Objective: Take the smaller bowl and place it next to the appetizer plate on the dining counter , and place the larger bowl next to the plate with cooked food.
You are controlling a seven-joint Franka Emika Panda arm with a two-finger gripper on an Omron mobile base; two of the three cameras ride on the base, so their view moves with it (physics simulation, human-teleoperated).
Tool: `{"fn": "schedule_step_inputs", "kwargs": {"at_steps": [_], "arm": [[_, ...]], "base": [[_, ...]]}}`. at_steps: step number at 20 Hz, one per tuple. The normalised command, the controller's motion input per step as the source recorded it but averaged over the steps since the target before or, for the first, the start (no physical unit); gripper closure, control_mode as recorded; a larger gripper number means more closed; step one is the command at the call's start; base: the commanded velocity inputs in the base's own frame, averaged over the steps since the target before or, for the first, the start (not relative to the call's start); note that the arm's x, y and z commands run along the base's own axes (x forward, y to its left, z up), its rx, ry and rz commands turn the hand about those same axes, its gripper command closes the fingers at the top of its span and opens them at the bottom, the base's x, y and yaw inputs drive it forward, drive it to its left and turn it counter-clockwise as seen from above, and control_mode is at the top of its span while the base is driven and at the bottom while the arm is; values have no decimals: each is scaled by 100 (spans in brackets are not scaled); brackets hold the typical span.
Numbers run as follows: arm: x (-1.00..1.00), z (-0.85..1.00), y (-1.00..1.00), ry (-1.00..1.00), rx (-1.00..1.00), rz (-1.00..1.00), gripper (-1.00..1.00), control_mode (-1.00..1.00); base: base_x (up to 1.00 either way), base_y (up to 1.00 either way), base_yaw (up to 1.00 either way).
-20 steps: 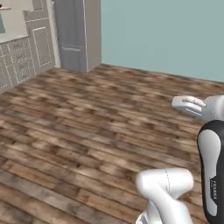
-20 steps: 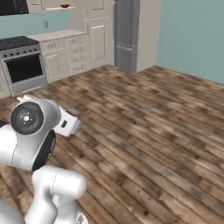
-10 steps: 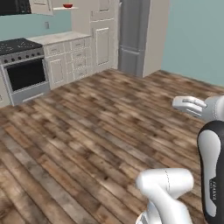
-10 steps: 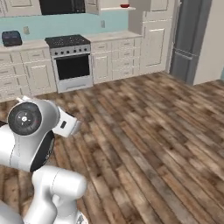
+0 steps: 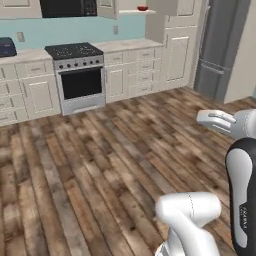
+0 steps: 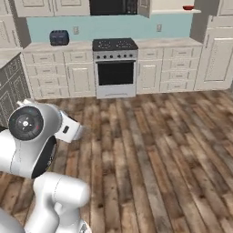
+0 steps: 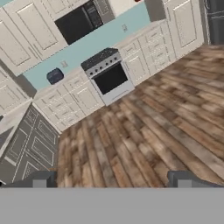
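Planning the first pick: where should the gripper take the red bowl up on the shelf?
Probably its rim on the front side, coming in from the room. The smaller bowl sits upright on a high shelf between cabinets, so the front looks freest; it's too small to judge more.

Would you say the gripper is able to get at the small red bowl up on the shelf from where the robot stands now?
Probably not. The smaller bowl sits high on a shelf above the counter on the far wall, with a wide stretch of wooden floor between it and the gripper, which is open and empty.
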Motion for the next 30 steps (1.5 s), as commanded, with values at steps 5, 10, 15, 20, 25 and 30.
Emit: {"fn": "schedule_step_inputs", "kwargs": {"at_steps": [5, 10, 15, 20, 25, 30], "arm": [[0, 0, 0, 0, 0, 0, -100, 100], [0, 0, 0, 0, 0, 0, -100, 100], [0, 0, 0, 0, 0, 0, -100, 100], [0, 0, 0, 0, 0, 0, -100, 100], [0, 0, 0, 0, 0, 0, -100, 100], [0, 0, 0, 0, 0, 0, -100, 100]], "base": [[100, -88, 51], [100, -100, 35], [100, -100, 35], [97, -100, 31], [65, -100, 18], [49, -100, 1]]}}
